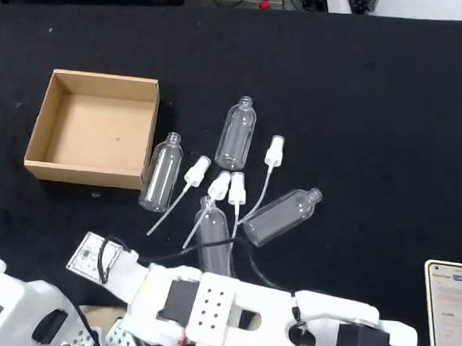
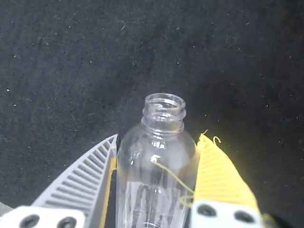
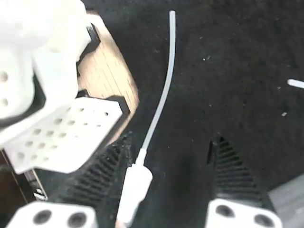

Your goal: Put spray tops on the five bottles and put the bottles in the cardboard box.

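Cardboard box [image 1: 82, 173] is your largest task piece: plain brown, square, low-walled and open-topped, lying at the left of the black cloth table [image 1: 376, 111] in the high view.

Next come the bottles, all clear plastic cylinders with rounded shoulders and open threaded necks, lying on their sides. The bottle by the box [image 1: 162, 173] touches the box's corner. The upper bottle [image 1: 236, 132] lies just beyond the cluster, and the right-hand bottle [image 1: 282, 215] lies tilted, neck pointing away from the box. A fourth bottle [image 1: 213, 242] runs under the white arm housings [image 1: 231, 306].

Your left gripper [image 2: 159, 137] clamps a held bottle [image 2: 156, 180] between a ribbed grey finger [image 2: 90, 175] and a ribbed yellow finger [image 2: 216, 175], both against its sides. A loose yellow thread [image 2: 173, 178] crosses the plastic. This is a fifth bottle.

Smallest are the spray tops [image 1: 237, 187]: four white heads with thin translucent dip tubes, scattered among the bottles in the high view.

Your right gripper [image 3: 173, 139] stands wide, its black ribbed fingers [image 3: 107, 175] well apart. One spray top [image 3: 134, 187] lies between the fingers, its curved tube running out over the cloth. The right wrist view alone gives you that position and the ribbing.
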Tool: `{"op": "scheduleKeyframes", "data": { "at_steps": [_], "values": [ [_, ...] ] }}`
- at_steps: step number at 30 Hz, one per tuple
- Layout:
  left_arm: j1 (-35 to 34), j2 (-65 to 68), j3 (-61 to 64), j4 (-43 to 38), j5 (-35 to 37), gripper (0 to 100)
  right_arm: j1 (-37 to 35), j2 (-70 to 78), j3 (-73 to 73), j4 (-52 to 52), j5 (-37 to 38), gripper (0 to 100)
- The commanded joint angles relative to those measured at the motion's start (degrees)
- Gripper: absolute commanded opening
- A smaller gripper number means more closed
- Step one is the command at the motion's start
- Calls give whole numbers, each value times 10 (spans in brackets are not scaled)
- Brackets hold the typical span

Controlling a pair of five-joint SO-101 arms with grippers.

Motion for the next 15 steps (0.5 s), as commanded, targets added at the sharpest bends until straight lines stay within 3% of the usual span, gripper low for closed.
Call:
{"op": "scheduleKeyframes", "data": {
  "at_steps": [1, 5, 15],
  "values": [
    [-6, -1, -29, 4, -4, 159, -26, 1, 9, -29, -6, 242],
    [-6, -3, -29, 4, -4, 159, -54, 2, 27, -33, -4, 241],
    [-19, -4, -29, 4, -5, 159, -4, 147, -17, -25, 17, 240]
  ]
}}
